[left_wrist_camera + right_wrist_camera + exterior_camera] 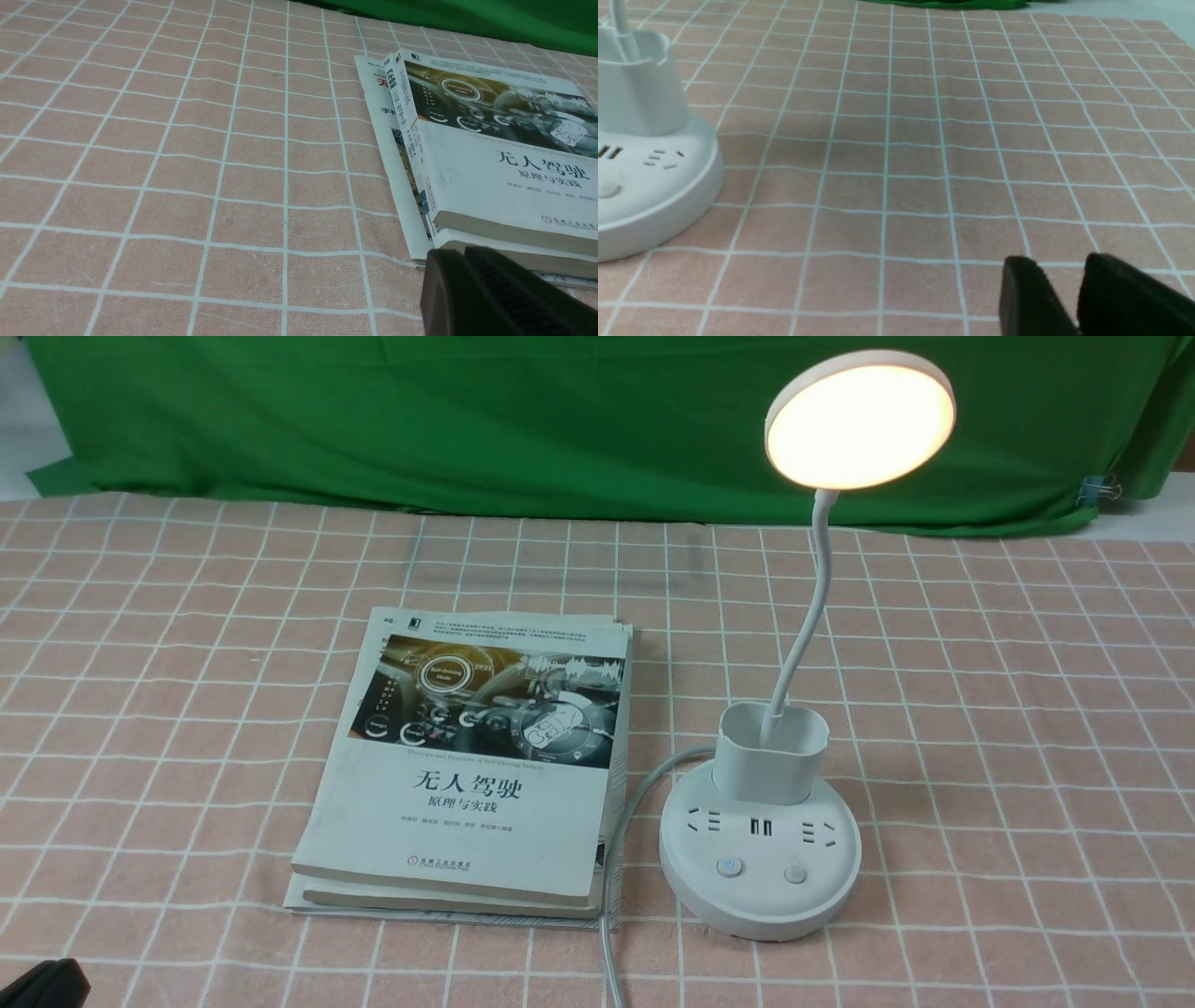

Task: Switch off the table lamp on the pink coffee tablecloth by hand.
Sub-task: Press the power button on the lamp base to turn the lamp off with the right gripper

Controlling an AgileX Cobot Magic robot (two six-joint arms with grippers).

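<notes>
The white table lamp [761,877] stands on the pink coffee tablecloth [187,616], right of centre. Its round disc head [859,420] glows warm. Two buttons [729,867] sit at the front of its round base. The base also shows in the right wrist view [649,186]. My right gripper [1057,263] hangs low over bare cloth to the right of the base, fingers a narrow gap apart and empty. It is out of the front view. My left gripper [460,254] is shut and empty by the books' near left corner. Only its black tip [37,985] shows in front.
A stack of books [476,756] lies just left of the lamp, also in the left wrist view [504,154]. The lamp's grey cord [635,821] runs between books and base toward the front edge. A green backdrop [467,420] hangs behind.
</notes>
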